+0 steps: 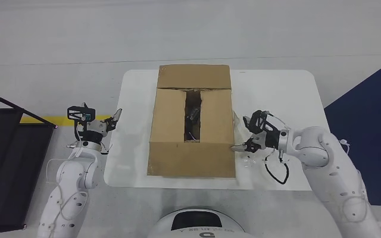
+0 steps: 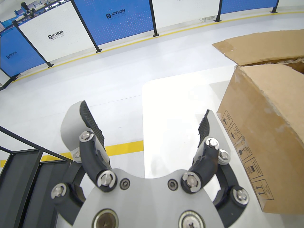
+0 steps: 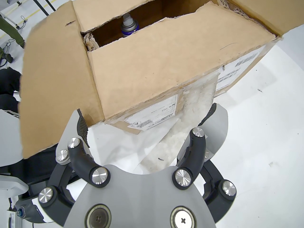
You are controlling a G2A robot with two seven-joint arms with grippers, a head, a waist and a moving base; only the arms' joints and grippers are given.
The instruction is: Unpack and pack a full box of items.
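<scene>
Cardboard box [image 1: 190, 128] sits on the white table [image 1: 280, 89], top slit running away from the robot over a spray can [image 3: 129, 27], with the right gripper [image 3: 147, 117], spread wide and empty, just beside its right wall, nearer than the equally wide, empty left gripper [image 2: 144, 117].

Bright, even o/h light w/ soft shadows by box [image 1: 168, 125], glare on white table [image 1: 280, 95], fisheye bend in wrist views

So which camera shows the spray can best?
The right wrist view: the spray can stands clear between the flaps of the box. The top view gives dark shapes; the left wrist view, the box's outside.
</scene>
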